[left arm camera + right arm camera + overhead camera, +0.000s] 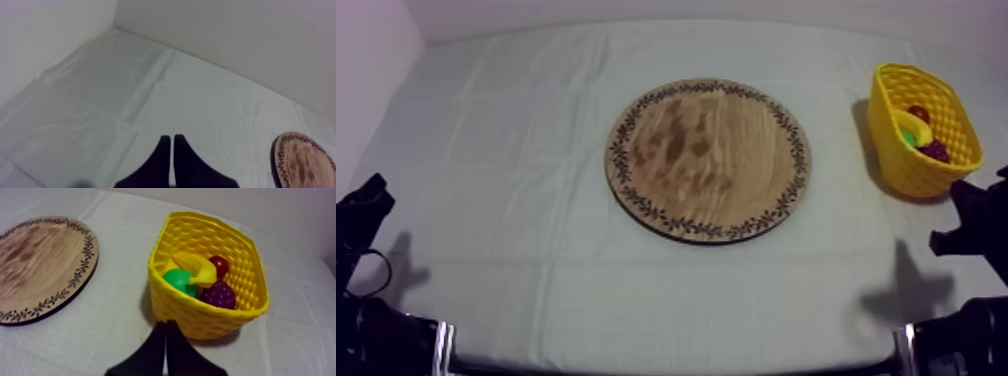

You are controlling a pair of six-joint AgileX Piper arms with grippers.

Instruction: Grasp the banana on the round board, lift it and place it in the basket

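Rightward, banana lies inside yellow basket, apart from board

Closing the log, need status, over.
Left gripper, right gripper shut, empty. Yellow toy banana in yellow woven basket. Round patterned wooden board bare. Nothing blocking.

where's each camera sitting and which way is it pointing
Top view: overhead, slanting down on wooden board, yellow basket; left arm, right arm at lower edges.
Left wrist view: on left arm, facing cloth, board rim; left gripper shut.
Right wrist view: on right arm, facing basket with banana; right gripper shut.
Shared: all three show the board.
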